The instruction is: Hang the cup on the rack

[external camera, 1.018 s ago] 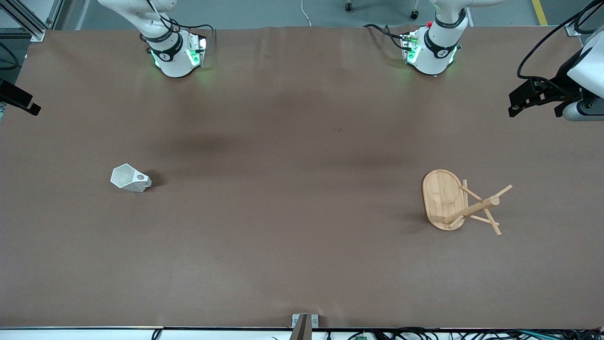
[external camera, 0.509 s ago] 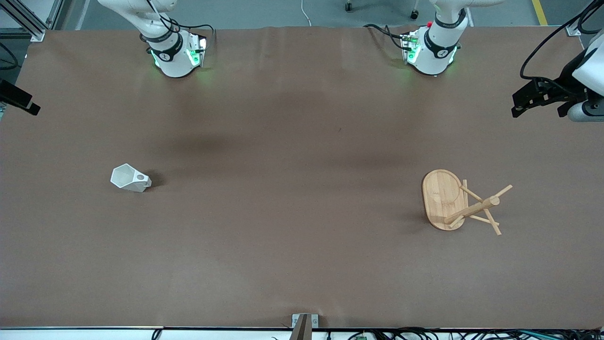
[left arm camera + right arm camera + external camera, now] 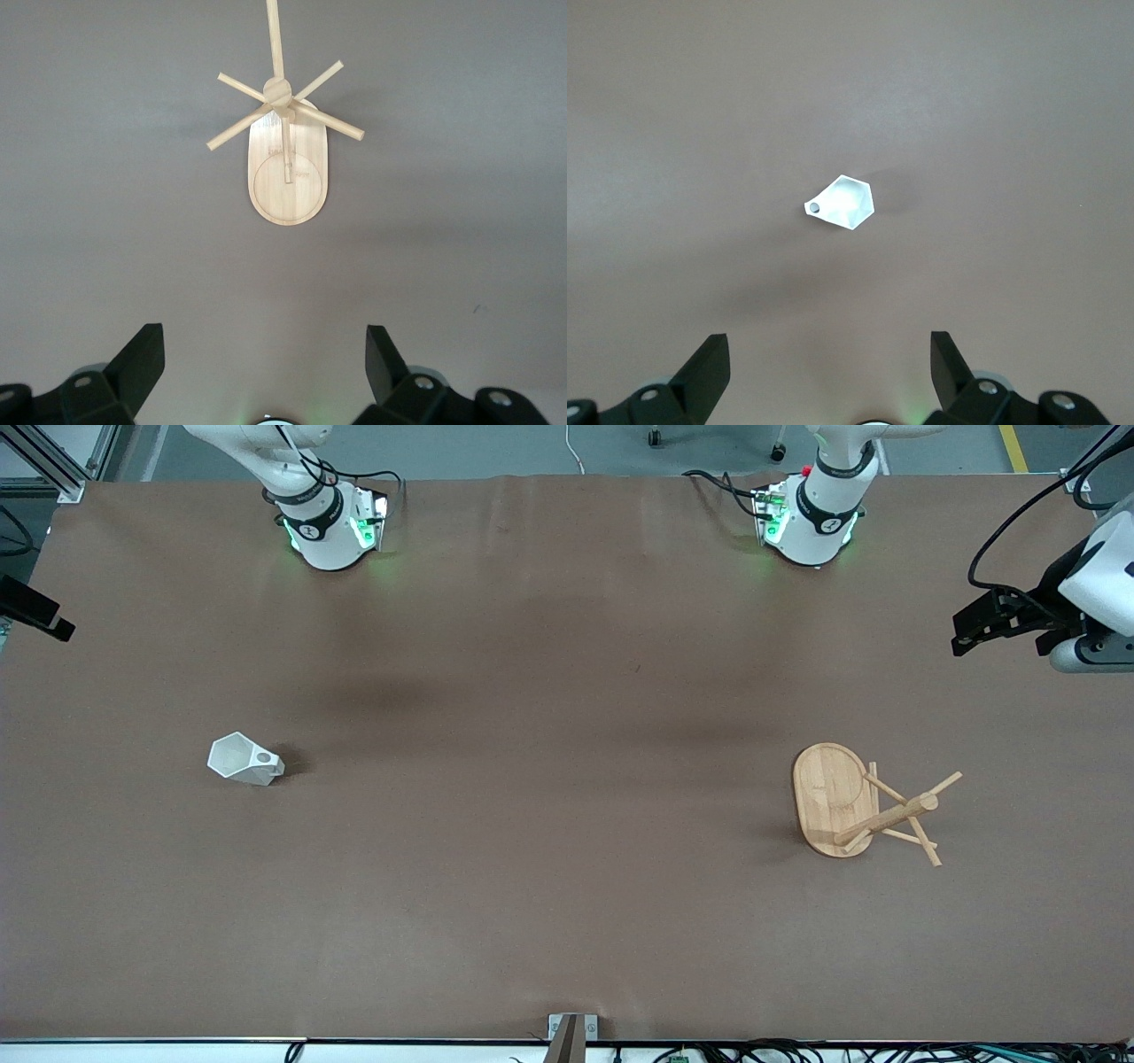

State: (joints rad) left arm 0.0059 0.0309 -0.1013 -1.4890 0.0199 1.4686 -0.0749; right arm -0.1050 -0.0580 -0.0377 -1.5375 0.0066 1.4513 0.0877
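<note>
While both arms hover high, you see the cup (image 3: pixel 245 759) on its side toward the right arm's end, under the wide-open right gripper (image 3: pixel 829 359); the rack (image 3: pixel 864 804) stands well apart, beneath the wide-open left gripper (image 3: pixel 264 352).

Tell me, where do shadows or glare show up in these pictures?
Front view: the cup casts a small dark shadow toward the left arm's end; green lights glow at both arm bases. Left wrist view: soft shadow beside the rack. Right wrist view: the cup looks brightly lit.
</note>
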